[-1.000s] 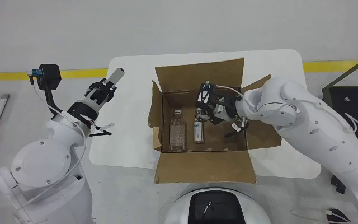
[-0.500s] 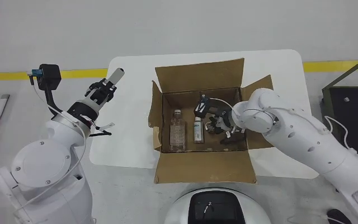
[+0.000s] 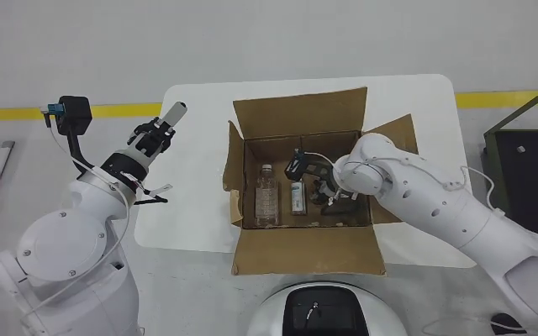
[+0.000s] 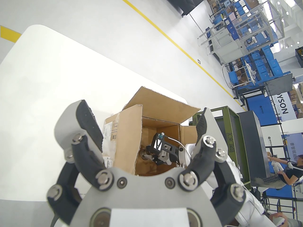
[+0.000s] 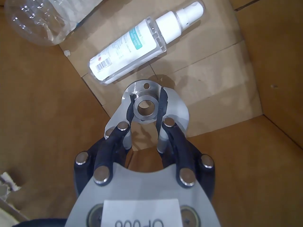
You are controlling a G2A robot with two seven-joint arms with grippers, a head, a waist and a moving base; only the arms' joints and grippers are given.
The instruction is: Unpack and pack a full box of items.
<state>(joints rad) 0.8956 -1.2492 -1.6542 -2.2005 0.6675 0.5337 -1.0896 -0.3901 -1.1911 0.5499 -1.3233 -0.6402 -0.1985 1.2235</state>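
An open cardboard box (image 3: 303, 244) stands on the white table (image 3: 197, 181). Inside it lie a clear plastic bottle (image 3: 266, 198) (image 5: 56, 8) and a white spray bottle (image 3: 298, 198) (image 5: 132, 50), side by side. My right gripper (image 3: 320, 191) (image 5: 145, 102) is down in the box beside the spray bottle, shut on the hub of a metal flange (image 5: 139, 89) that sits at the box floor. My left gripper (image 3: 168, 118) (image 4: 143, 109) hangs open above the table's left part, apart from the box (image 4: 127, 128), with nothing in it.
The box flaps stand up and outward on all sides, the far flap (image 3: 300, 109) tallest. Bare table lies left of the box. A yellow floor line (image 3: 126, 109) runs behind the table, and a dark green cart (image 3: 517, 151) stands at the right.
My right gripper has gone down from the box's upper middle to the floor beside the spray bottle, the arm swinging in over the right flap. The left arm has kept still.
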